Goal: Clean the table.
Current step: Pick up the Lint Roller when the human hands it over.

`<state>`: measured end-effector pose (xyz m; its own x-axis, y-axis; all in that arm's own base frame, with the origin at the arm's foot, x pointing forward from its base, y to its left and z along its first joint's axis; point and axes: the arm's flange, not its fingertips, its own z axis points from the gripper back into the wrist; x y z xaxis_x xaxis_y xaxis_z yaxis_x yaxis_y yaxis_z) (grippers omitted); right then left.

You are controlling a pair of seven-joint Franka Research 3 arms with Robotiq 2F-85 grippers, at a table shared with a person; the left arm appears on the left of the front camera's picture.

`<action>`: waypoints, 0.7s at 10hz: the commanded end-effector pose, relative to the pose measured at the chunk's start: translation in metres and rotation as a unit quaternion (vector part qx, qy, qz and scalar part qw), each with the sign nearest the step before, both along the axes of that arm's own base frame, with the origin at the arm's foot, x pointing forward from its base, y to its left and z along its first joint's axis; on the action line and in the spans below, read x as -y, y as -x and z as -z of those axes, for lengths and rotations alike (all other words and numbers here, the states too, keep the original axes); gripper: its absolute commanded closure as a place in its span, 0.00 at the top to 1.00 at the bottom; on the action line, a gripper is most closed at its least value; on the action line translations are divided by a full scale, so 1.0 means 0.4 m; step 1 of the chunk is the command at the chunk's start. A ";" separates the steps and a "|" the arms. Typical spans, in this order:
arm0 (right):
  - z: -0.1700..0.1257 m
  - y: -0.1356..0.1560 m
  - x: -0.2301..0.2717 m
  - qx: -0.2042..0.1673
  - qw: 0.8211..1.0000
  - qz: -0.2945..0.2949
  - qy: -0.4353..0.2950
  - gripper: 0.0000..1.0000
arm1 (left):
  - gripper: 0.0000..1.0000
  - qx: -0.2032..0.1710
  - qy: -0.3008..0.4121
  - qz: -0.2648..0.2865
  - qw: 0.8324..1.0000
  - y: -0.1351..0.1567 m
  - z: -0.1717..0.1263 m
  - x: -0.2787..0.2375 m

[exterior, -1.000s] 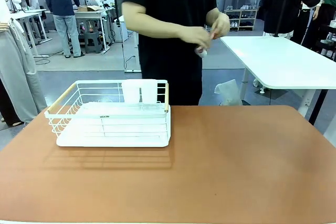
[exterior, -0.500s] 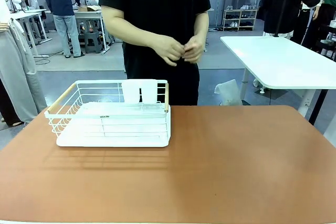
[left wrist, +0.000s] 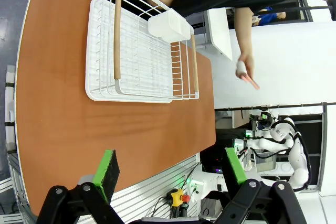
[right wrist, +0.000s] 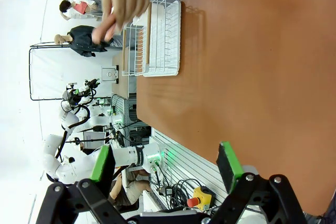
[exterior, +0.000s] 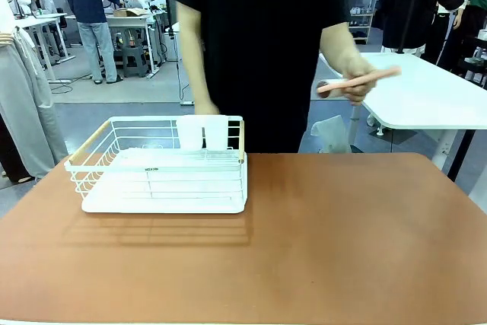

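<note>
The reddish-brown table [exterior: 327, 234] spreads across the front view, with nothing but a white wire dish rack [exterior: 163, 165] on its far left part. A person in black stands at the far edge. One of the person's hands [exterior: 356, 75] holds a slim pink stick-like item [exterior: 364, 79] in the air, beyond the table's far right corner. In the left wrist view my left gripper [left wrist: 170, 169] hangs open above the table [left wrist: 52, 103], holding nothing. In the right wrist view my right gripper [right wrist: 165, 162] is also open and holds nothing above the table [right wrist: 236, 51].
The rack [left wrist: 142, 51] carries a white cup-shaped holder [exterior: 202, 132] on its far rail. A smaller white-topped table [exterior: 411, 93] stands beyond the far right corner. The person's other arm [exterior: 194, 58] hangs down behind the rack.
The person's hands were together in front of the body. One hand has now swung out to the right with the pink item, and the other has dropped behind the rack.
</note>
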<state>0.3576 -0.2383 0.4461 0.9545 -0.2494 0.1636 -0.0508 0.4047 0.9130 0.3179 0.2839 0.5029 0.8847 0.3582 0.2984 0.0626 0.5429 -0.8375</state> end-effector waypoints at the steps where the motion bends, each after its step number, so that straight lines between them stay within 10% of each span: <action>1: -0.004 -0.001 0.001 0.012 1.000 -0.004 -0.007 1.00 | 1.00 0.015 0.006 0.007 1.000 0.003 -0.002 -0.006; 7: -0.004 -0.001 0.001 0.012 1.000 -0.004 -0.007 1.00 | 1.00 0.015 0.006 0.007 1.000 0.003 -0.002 -0.006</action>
